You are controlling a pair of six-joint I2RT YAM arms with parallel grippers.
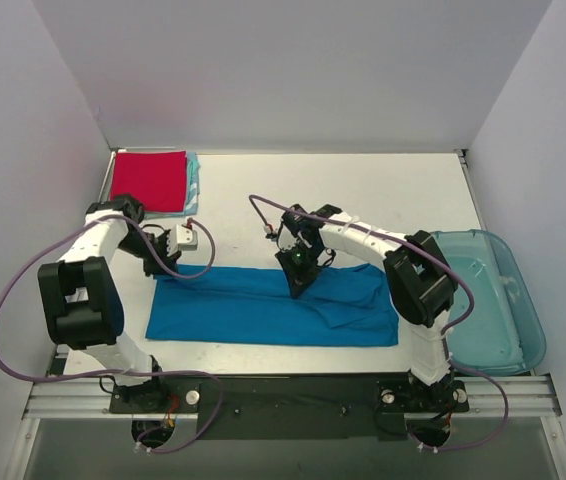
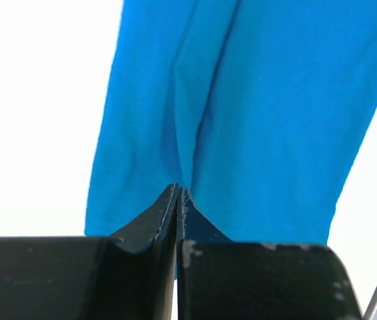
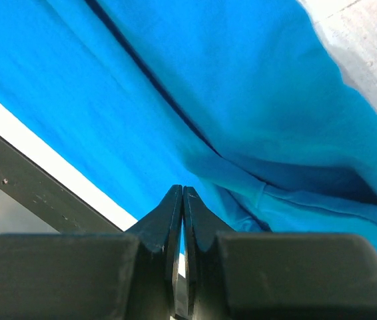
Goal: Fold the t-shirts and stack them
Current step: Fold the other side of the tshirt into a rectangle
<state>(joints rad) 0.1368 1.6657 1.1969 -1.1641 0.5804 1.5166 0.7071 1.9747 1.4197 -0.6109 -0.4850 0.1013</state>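
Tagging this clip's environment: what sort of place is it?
Probably a robotics lab cell: plain white walls enclose the table, the left arm and right arm are bolted to a metal rail, and a blue t-shirt lies between them.

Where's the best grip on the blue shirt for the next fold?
Probably the short left end of the blue t-shirt, pinching its corners from the left side, low to the table. It lies flat as a long left-to-right strip, so that end should lift over the middle cleanly.
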